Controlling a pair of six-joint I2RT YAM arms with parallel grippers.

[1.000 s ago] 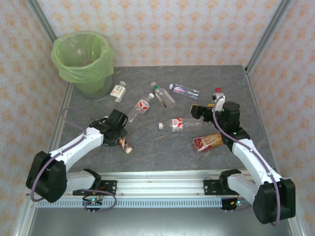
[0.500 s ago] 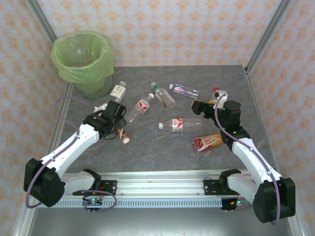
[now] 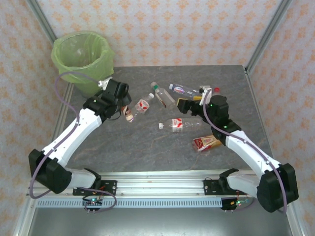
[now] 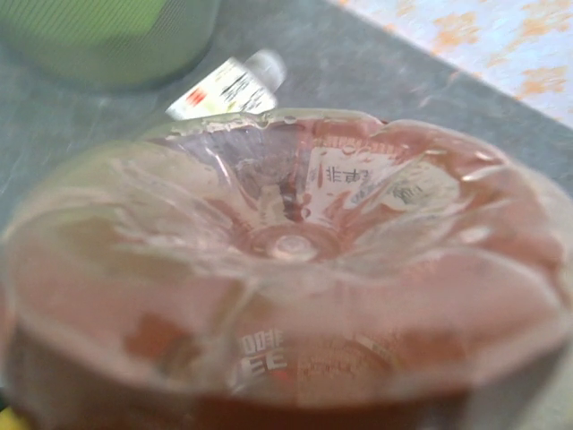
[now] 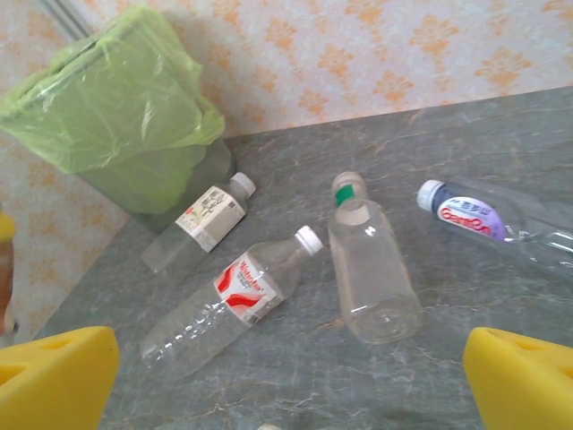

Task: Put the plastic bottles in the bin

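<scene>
Note for your next move: the round bin lined with a light-green plastic bag [image 3: 102, 66] lies just beyond-left of your left gripper [image 3: 122, 102], clamped on a brown-orange plastic bottle [image 3: 128, 114], cap pointing away from the bin; right gripper [image 3: 193, 97] gapes wide, empty.

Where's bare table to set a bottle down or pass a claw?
Free: the near strip of table between the arm bases, in front of the orange bottle; and the far strip along the wall, right of the bin. Crowded: the middle, where clear bottles lie close together.
</scene>
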